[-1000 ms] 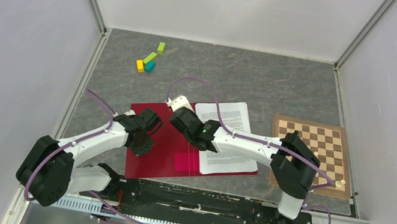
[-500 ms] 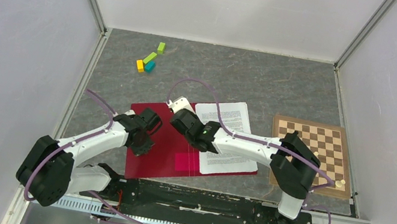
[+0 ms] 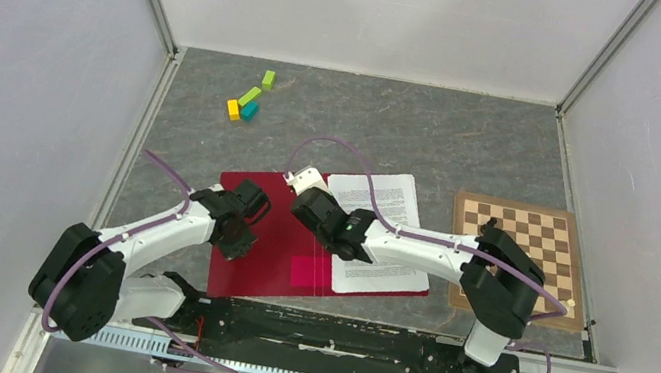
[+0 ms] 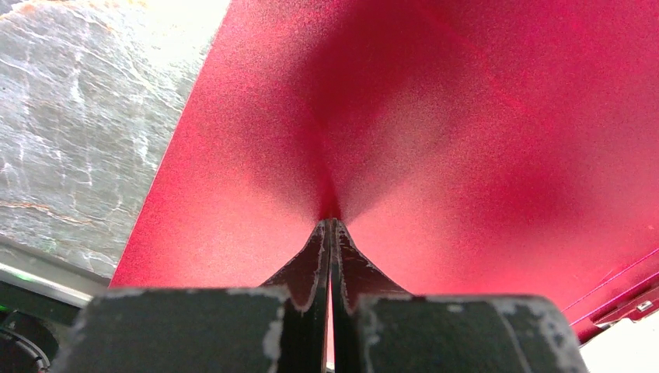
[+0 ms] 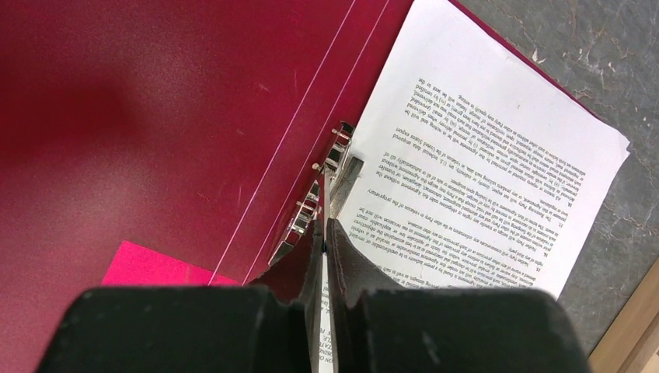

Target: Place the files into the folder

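Files (image 3: 380, 279) flat on the right half of the open folder (image 3: 266, 272), on the counter (image 3: 476, 140).
Right end effector (image 5: 322, 233) clenched on the clip's metal lever by the files' inner edge; left end effector (image 4: 332, 221) shut, pressing on the folder's left cover; chessboard (image 3: 525, 244) just right of the folder.

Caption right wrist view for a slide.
Right gripper pinches the clip's metal lever, beside the files' edge in the open red folder.
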Motion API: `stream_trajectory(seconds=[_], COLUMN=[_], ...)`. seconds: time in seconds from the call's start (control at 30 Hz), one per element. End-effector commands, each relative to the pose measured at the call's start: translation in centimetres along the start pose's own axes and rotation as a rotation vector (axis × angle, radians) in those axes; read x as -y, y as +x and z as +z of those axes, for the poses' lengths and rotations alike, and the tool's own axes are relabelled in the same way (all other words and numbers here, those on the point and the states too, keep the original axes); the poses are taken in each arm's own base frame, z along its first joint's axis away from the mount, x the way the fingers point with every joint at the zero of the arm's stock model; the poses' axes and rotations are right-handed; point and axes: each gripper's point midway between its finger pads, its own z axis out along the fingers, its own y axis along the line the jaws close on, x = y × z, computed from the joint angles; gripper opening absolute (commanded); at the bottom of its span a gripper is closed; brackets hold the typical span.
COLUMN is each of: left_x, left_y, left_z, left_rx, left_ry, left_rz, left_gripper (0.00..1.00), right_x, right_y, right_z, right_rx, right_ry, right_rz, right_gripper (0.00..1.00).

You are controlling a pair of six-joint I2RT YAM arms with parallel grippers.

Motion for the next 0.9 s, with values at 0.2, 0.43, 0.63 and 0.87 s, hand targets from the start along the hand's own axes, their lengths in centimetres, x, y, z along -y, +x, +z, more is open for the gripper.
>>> stream_trajectory(seconds=[0.2,0.43,0.63,0.87], left_x=[0.2,-0.2,-0.3,-0.2], left_y=[-1.0,-0.9,-0.9,-0.9], left_z=[-0.5,-0.4,-0.3,-0.3], left_rx=[0.042,0.042,0.043,0.042], left_ry=[-0.021,-0.033,-0.039,-0.038], left_rz=[-0.038,-0.04,-0.043,-0.047], left_gripper=[0.02,0.02,0.02,0.02], right_x=[0.5,0.3,0.2,0.2], right_y=[1.3,2.6,3.5,4.0], right_z=[-0.9,-0.9,-0.8,-0.8], right_rx=[0.011,0.0,-0.012,-0.018], right_ry=[-0.016,-0.055,-0.066,-0.083], right_rz=[0.03,0.048,0.051,0.064], right_gripper=[0.01,0.0,0.0,0.0])
